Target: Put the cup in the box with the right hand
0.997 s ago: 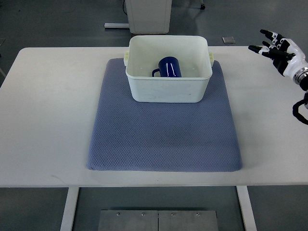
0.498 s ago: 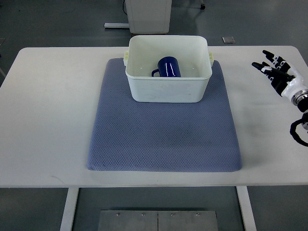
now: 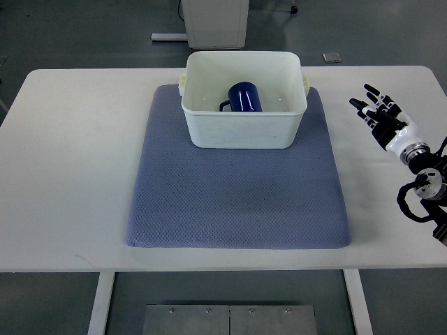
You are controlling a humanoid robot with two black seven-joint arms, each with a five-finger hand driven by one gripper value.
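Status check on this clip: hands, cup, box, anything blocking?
Right hand open, empty, above the table right of the mat. Left arm out of view. Dark blue cup inside the white plastic box on the blue-grey mat. Nothing blocking.

The white box (image 3: 244,129) stands at the far end of the blue mat (image 3: 237,202), its tall walls the only barrier on the table (image 3: 70,174). Inside, the blue cup (image 3: 244,97) fills the middle, with room on either side. The mat's near half lies flat and open, as do both bare table sides.
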